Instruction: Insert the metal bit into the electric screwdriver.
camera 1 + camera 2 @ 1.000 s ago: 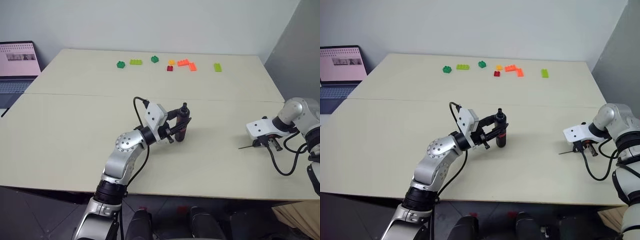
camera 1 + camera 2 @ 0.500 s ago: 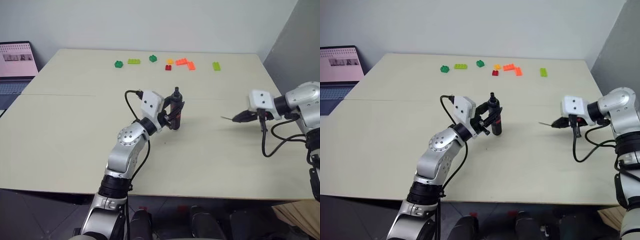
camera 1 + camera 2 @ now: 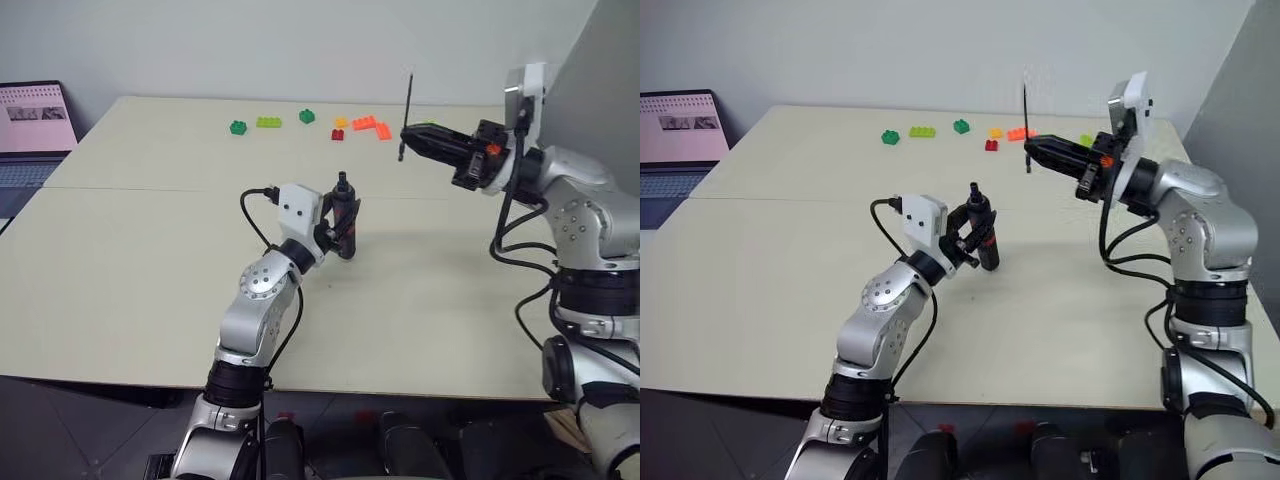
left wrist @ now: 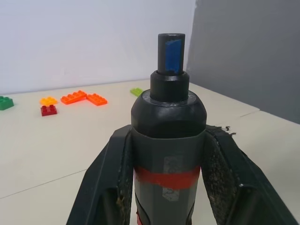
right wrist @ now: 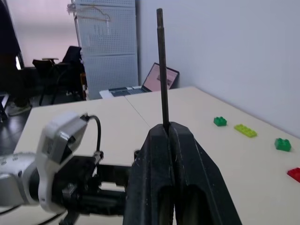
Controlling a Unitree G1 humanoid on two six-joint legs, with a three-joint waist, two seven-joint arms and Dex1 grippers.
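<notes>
The left gripper [image 3: 343, 222] clamps the electric screwdriver [image 3: 345, 214] upright at mid-table, blue socket up to receive the bit. To its right and higher, the right gripper [image 3: 412, 138] pinches the metal bit [image 3: 408, 112] vertically for lining up. The socket's depth is hidden.

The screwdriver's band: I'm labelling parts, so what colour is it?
Red, wrapped around the black body of the electric screwdriver; it shows best in the left wrist view.
</notes>
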